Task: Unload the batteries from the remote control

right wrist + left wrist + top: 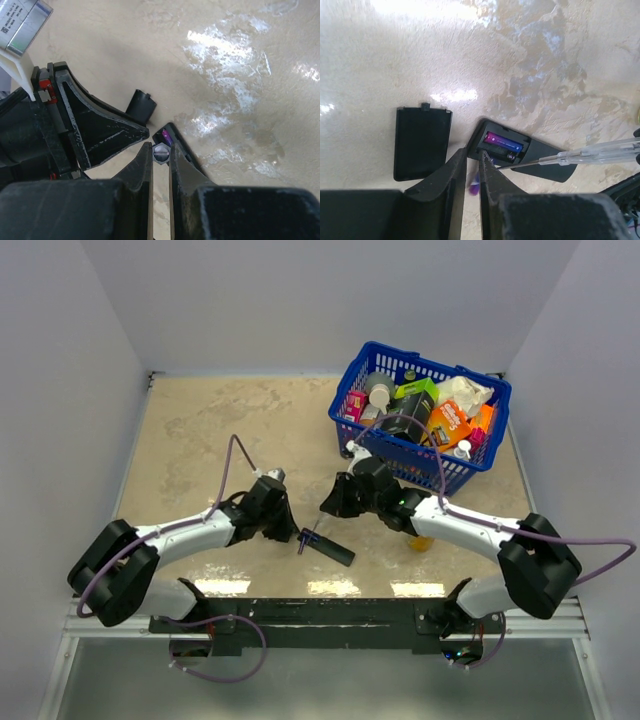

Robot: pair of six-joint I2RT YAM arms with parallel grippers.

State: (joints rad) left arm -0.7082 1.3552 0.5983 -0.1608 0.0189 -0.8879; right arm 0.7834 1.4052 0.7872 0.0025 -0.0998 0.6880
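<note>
**Stone-look table, remote lying open with one cell in its bay**

A glossy beige tabletop (pixel 200 420), mottled like stone and streaked with glare, sits between plain pale walls (pixel 300 300).

In the left wrist view the left gripper (pixel 473 154) comes up from the bottom centre. Its two matte black, wedge-shaped fingers are drawn nearly together, with only a thin slit between them. A purple blur shows in that slit, but I cannot tell whether the fingers pinch it. Their tips sit at the left end of the remote control (pixel 545 161), a slim, flat black bar lying slantwise at mid-frame with its rectangular recess uncovered. One battery (pixel 504 143), a small glossy cylinder shading from purple to blue, lies in the upper slot of that recess. A coiled metal spring shows in the slot beside it. To the left of the remote, and apart from it, the cover piece (pixel 422 145) lies flat. It is a matte black rectangle with a small tab on its top edge.

In the right wrist view the right gripper (pixel 160 148) has its scuffed black fingers pressed onto the hexagonal butt of a screwdriver (pixel 161 153). Seen from the left wrist, the tool's clear plastic handle and thin metal shaft reach in from the right edge, and the tip rests in the recess.

From above, both grippers meet over the remote at lower centre. A blue plastic lattice basket (pixel 400 452) stands at the upper right, packed with bottles and packets.
</note>
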